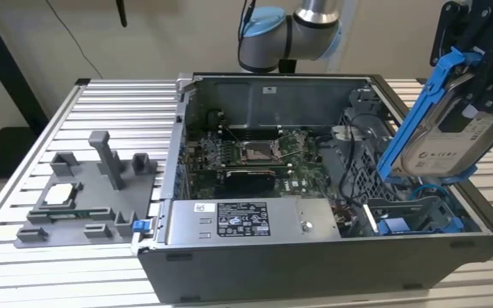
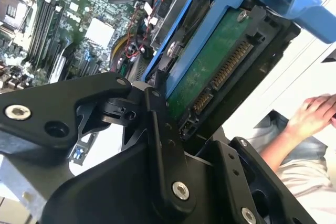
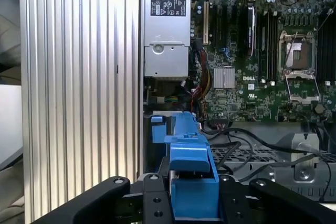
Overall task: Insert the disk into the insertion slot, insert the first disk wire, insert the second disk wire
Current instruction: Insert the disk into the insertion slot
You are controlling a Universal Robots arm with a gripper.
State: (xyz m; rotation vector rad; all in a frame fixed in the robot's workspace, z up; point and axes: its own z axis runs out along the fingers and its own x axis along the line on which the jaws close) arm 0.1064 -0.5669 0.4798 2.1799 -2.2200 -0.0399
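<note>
Hand (image 1: 479,77) clamps disk (image 1: 441,144): silver drive, white label, blue carrier, tilted above insertion slot (image 1: 413,215).

Disk (image 1: 443,144) tilted in gripper (image 1: 477,67) above insertion slot (image 1: 418,217); case (image 1: 315,269) on table (image 1: 118,102), fixture block (image 1: 84,205) on exterior view's left.

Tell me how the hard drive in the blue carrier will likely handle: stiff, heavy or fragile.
The disk is probably rigid: a metal body in a moulded blue frame. It is likely heavy for its size, so it may pivot in the gripper holding one end. Its bare circuit board looks fragile.
</note>
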